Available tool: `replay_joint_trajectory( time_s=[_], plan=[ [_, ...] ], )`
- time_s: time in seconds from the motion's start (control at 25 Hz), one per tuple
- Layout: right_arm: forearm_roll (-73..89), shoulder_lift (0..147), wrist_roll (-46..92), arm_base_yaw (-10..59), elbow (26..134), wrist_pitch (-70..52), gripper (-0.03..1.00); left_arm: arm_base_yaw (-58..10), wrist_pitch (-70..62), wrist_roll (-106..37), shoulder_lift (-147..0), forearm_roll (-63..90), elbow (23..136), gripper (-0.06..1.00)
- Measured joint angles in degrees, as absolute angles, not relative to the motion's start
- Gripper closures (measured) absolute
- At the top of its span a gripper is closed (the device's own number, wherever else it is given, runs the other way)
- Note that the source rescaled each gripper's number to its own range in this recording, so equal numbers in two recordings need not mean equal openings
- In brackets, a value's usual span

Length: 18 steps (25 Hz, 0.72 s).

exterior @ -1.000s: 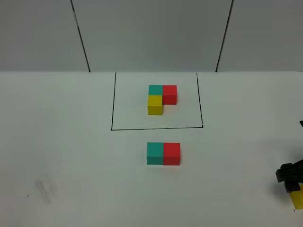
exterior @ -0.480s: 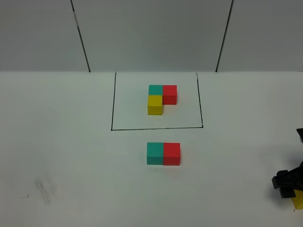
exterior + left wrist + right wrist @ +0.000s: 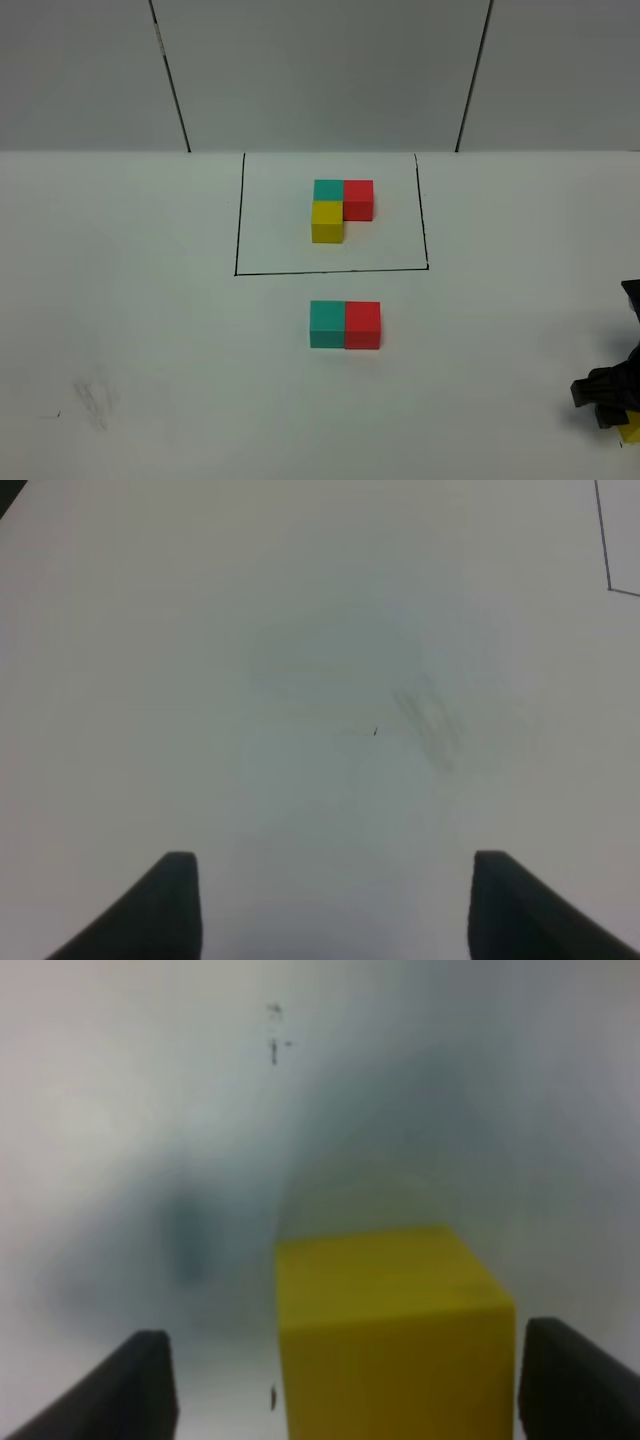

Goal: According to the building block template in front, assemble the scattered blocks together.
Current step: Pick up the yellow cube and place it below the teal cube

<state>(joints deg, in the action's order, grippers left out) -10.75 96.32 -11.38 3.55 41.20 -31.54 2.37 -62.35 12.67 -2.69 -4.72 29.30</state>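
Two of three pieces are in place on the white tabletop (image 3: 150,300): a teal block (image 3: 327,324) and a red block (image 3: 362,325) sit touching side by side at the middle of the tabletop, matching the far row of the template (image 3: 340,208), an L of teal, red and yellow cubes inside a thin black-lined rectangle (image 3: 238,220) toward the far edge. What is left, judging by that pattern, is the yellow block (image 3: 390,1330), which sits at the near right corner, well apart from the pair; it has yet to be carried over and set against the near face of the teal block. The right gripper (image 3: 605,400) is down over it, jaws spread to either side of the cube with a gap showing on one side, so no firm grip is visible. The left gripper (image 3: 335,905) hangs released and empty above bare surface near a faint grey smudge (image 3: 430,720) on the left side of the tabletop. The blocks are plain, matte, sharp-edged cubes of equal size with no markings; the tabletop is smooth, flat and dull white, and the gripper fingers are dark and blunt.
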Motion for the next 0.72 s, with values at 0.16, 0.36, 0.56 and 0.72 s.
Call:
replay_joint_trajectory(
  time_s=[0.16,0.36,0.56,0.72],
  plan=[
    [-10.6,96.4,-11.4,3.5,41.2,-31.7,0.57,2.4,-62.3,12.7,-2.7,-4.7,29.3,0.58],
    [-10.5,96.4,-11.4,3.5,41.2,-32.1,0.73,2.4,-62.3,12.7,-2.7,-4.7,29.3,0.58],
    [-9.4,96.2,-11.4,3.5,41.8,-33.6,0.73,2.4,-62.3,12.7,-2.7,-4.7,29.3,0.58],
    [-6.6,92.8,-11.4,3.5,45.0,-37.8,0.73,2.4,-62.3,12.7,-2.7,-4.7,29.3,0.58]
  ],
)
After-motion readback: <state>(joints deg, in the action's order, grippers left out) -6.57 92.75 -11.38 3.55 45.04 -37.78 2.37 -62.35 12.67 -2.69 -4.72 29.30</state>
